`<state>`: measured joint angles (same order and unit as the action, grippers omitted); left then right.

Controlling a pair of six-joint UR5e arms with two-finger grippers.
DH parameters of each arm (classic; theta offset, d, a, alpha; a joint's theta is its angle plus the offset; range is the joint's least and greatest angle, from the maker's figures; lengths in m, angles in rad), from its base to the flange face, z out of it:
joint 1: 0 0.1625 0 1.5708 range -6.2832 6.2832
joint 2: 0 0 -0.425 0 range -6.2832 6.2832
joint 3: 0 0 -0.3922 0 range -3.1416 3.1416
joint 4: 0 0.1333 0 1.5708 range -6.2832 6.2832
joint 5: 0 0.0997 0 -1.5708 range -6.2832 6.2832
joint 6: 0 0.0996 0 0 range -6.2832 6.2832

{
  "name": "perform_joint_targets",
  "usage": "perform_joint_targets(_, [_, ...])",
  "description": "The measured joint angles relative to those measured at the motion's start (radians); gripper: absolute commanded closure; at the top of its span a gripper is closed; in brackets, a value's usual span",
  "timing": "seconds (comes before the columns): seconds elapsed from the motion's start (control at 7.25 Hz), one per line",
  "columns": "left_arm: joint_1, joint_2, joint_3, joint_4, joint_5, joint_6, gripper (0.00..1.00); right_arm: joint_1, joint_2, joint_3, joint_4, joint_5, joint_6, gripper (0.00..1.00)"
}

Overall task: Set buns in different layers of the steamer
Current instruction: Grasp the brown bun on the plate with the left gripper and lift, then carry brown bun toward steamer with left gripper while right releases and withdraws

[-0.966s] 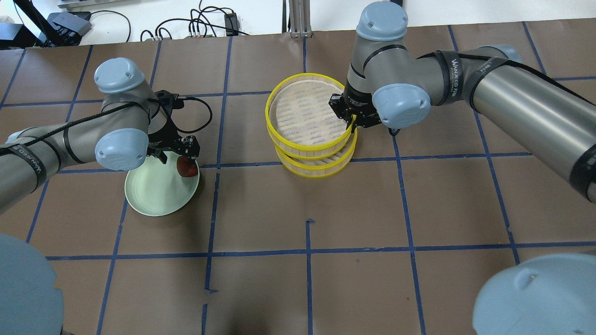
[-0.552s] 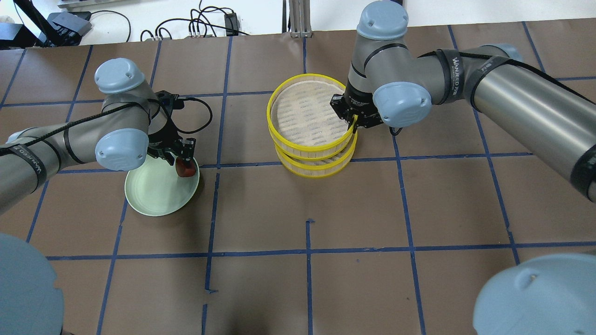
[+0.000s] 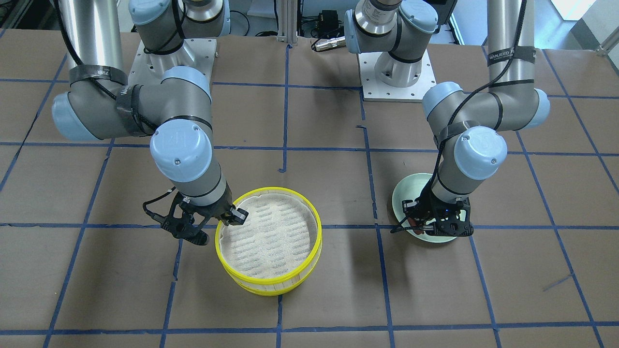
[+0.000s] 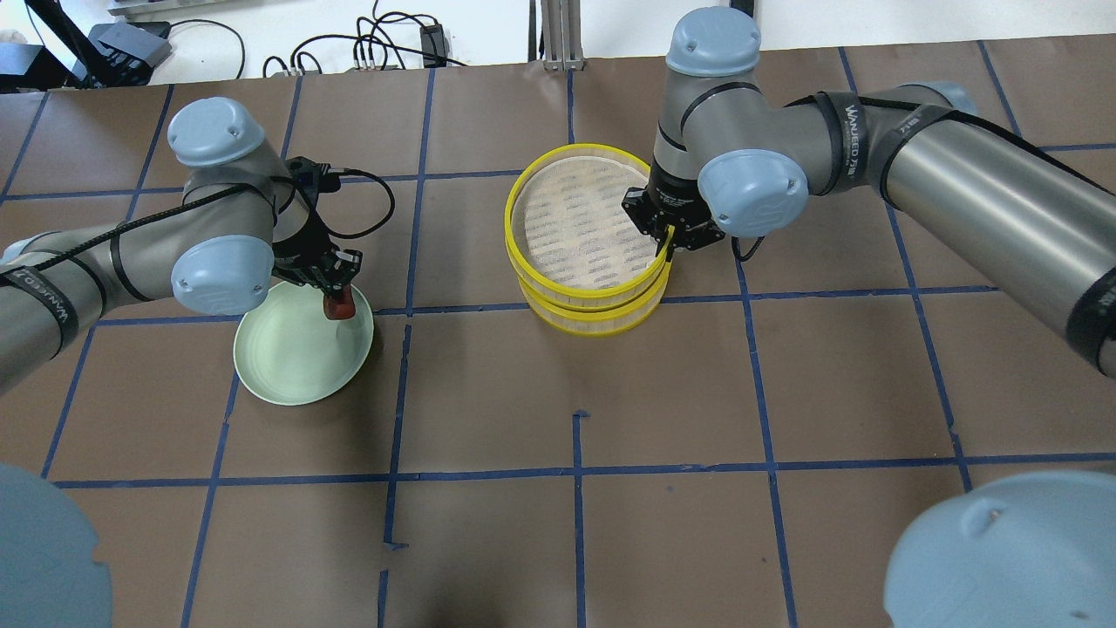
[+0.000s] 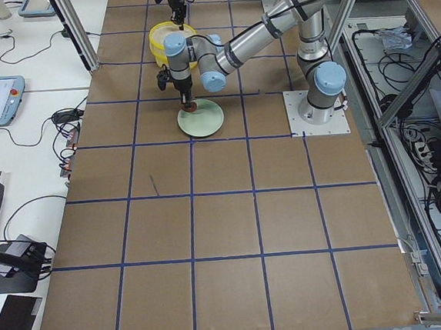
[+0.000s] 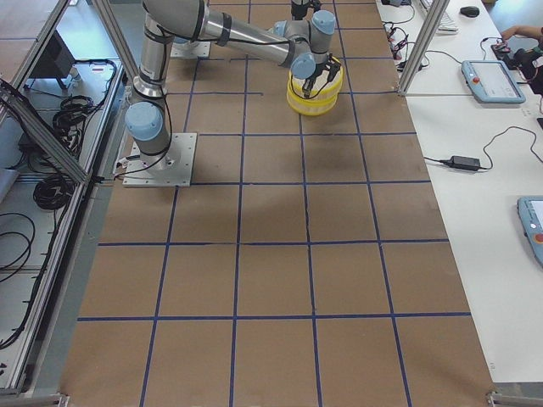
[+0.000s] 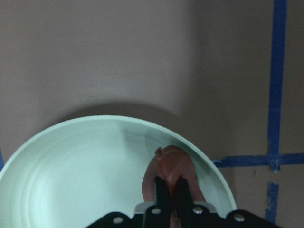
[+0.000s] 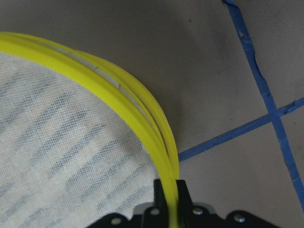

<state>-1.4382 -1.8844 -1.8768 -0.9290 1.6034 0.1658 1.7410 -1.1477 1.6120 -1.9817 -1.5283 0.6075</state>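
My left gripper (image 4: 336, 295) is shut on the dark reddish-brown bun (image 4: 339, 309) over the right part of the pale green plate (image 4: 283, 362). In the left wrist view the bun (image 7: 173, 164) sits between the fingers above the plate (image 7: 71, 171). My right gripper (image 4: 668, 237) is shut on the yellow rim of the top steamer tray (image 4: 513, 228), which rests slightly askew on the lower tray (image 4: 593, 328). The right wrist view shows the pinched rim (image 8: 118, 99). The top tray's liner (image 3: 266, 237) is bare. The white bun is out of view.
The brown table (image 4: 697, 392) carries a grid of blue tape lines. Cables (image 4: 366, 52) lie beyond its far edge. Both arm bases (image 3: 394, 72) stand at the robot's side of the table.
My left gripper has shut on the reddish-brown bun. The top tray has shifted a little toward me in my right gripper.
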Motion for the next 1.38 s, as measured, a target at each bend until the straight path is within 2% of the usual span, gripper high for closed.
perform_joint_targets(0.28, [-0.039, 0.102, 0.037, -0.051, -0.043, -0.043, 0.97, 0.000, -0.001, -0.005, 0.009, 0.003, 0.006, 0.94])
perform_joint_targets(0.55, [-0.135, 0.147, 0.096, -0.092, -0.123, -0.188, 0.97, 0.000, 0.002, -0.006, 0.042, 0.005, 0.023, 0.94])
perform_joint_targets(0.97, [-0.294, 0.115, 0.156, -0.064, -0.158, -0.428, 0.97, -0.001, 0.002, -0.027, 0.083, 0.006, 0.050, 0.94])
perform_joint_targets(1.38, [-0.309, 0.100, 0.159, -0.030, -0.150, -0.384, 0.97, -0.002, 0.002, -0.060, 0.116, 0.001, 0.051, 0.94])
